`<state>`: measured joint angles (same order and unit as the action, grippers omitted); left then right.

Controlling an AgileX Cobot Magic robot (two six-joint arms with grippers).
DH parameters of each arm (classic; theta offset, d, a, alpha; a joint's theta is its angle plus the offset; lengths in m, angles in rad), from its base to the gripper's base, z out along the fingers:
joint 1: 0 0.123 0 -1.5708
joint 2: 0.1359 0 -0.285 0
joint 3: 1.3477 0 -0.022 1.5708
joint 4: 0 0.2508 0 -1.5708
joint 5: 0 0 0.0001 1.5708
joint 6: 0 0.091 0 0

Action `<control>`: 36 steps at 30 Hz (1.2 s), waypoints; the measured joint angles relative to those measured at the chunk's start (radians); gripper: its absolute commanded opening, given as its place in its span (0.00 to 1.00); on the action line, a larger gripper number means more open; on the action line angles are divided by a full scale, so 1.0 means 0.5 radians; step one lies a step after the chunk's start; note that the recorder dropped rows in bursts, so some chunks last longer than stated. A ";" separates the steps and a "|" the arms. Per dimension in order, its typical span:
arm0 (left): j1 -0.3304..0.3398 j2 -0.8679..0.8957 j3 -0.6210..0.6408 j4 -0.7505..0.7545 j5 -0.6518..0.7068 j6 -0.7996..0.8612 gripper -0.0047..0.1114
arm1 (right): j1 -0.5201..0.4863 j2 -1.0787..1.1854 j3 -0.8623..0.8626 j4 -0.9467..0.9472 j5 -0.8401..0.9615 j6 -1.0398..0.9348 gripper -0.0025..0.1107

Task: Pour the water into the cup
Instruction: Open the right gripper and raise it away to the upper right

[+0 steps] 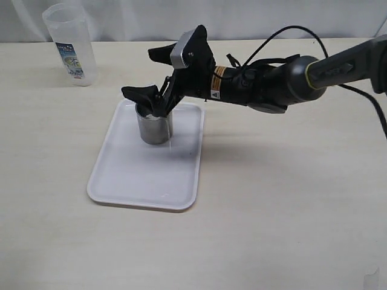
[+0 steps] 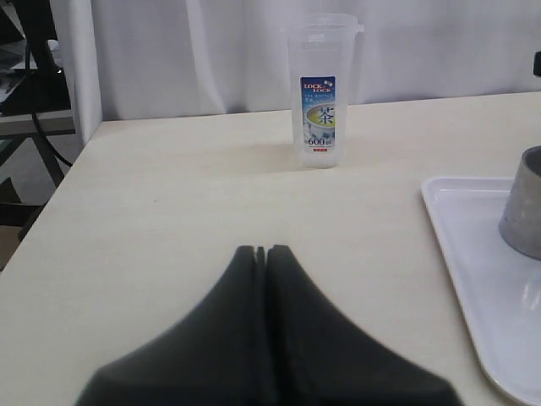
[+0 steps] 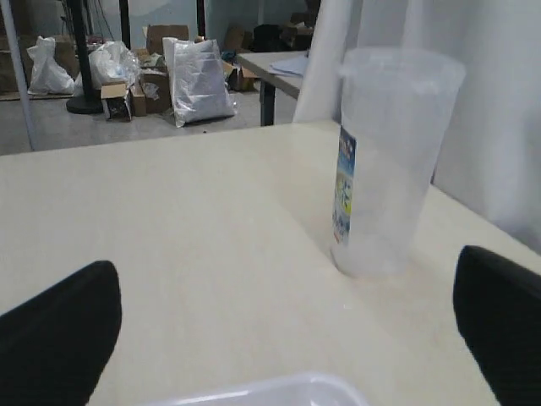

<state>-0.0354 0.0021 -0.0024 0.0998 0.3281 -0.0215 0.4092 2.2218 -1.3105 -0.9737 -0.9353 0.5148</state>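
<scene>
The steel cup (image 1: pixel 154 127) stands upright on a white tray (image 1: pixel 142 181); its side also shows at the edge of the left wrist view (image 2: pixel 526 207). My right gripper (image 1: pixel 151 74) reaches across from the right, open and empty, just above the cup, with its lower finger (image 1: pixel 140 93) over the cup's rim. In the right wrist view the open fingers (image 3: pixel 59 330) frame the table and the cup is out of view. My left gripper (image 2: pixel 265 250) is shut and empty, well above the table left of the tray. I cannot make out any water.
A tall translucent plastic tumbler with a blue label (image 1: pixel 69 45) stands at the table's back left, apart from the tray; it also shows in the left wrist view (image 2: pixel 321 93) and the right wrist view (image 3: pixel 389 161). A tray corner (image 3: pixel 279 391) shows below my right gripper.
</scene>
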 measured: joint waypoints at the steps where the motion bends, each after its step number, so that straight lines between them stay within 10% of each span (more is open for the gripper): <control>1: 0.000 0.000 0.000 0.000 0.000 0.000 0.04 | 0.000 -0.028 0.000 -0.017 0.000 0.000 0.99; 13: 0.000 0.000 0.000 0.000 0.004 0.000 0.04 | 0.000 -0.427 0.000 -0.109 0.528 0.358 0.90; 24: 0.000 0.000 0.000 0.000 0.007 0.000 0.04 | 0.000 -0.807 0.147 -0.226 1.069 0.629 0.06; 36: 0.000 0.000 0.000 0.000 0.007 0.000 0.04 | 0.000 -1.180 0.341 -0.238 1.432 0.670 0.06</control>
<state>-0.0354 0.0021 -0.0024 0.0998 0.3318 -0.0215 0.4092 1.6320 -1.1400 -1.0927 -0.2194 0.8496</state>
